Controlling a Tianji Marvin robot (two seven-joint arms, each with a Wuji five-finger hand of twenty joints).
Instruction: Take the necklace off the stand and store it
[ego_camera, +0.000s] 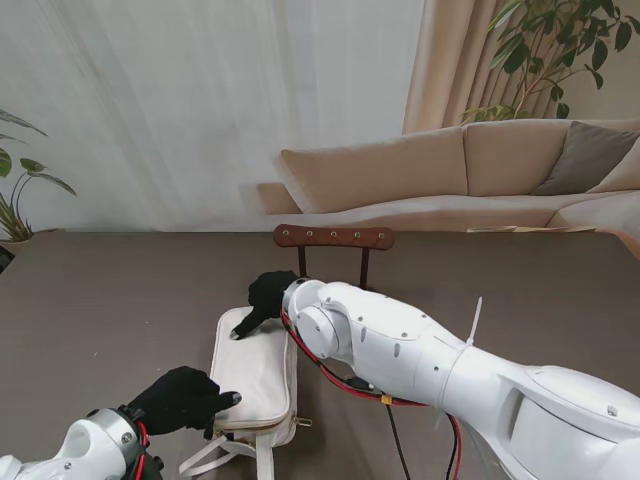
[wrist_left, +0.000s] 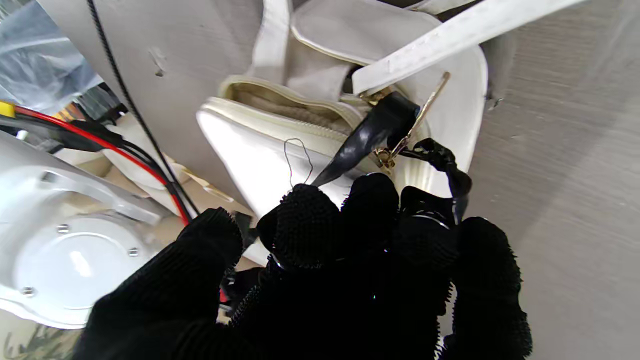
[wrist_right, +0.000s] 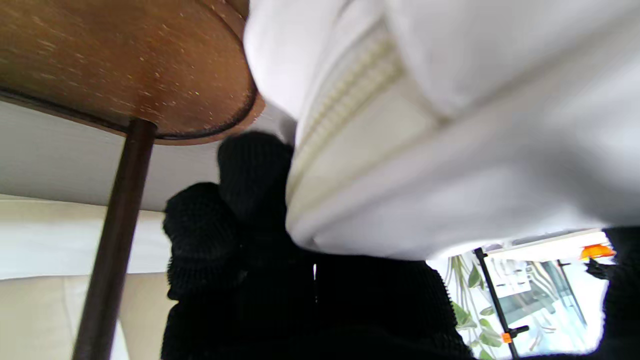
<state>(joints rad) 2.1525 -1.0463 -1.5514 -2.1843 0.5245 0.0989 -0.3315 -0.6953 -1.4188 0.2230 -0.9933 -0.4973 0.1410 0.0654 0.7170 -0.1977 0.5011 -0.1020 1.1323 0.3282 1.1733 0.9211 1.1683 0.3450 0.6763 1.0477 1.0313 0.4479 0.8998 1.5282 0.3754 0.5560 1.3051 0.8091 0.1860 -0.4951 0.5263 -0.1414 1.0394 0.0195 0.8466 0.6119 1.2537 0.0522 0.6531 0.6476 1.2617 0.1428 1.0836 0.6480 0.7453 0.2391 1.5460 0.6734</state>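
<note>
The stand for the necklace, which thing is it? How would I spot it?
Look at the brown table, past the white bag in the middle. Right behind the bag, farther from me, is the stand: a dark wooden bar on two thin legs. It is the only wooden thing there, with small pegs along its front.

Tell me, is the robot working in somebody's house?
It looks like a living room, perhaps a staged one: a beige sofa with a cushion, leafy houseplants and a long curtain stand behind the table.
</note>
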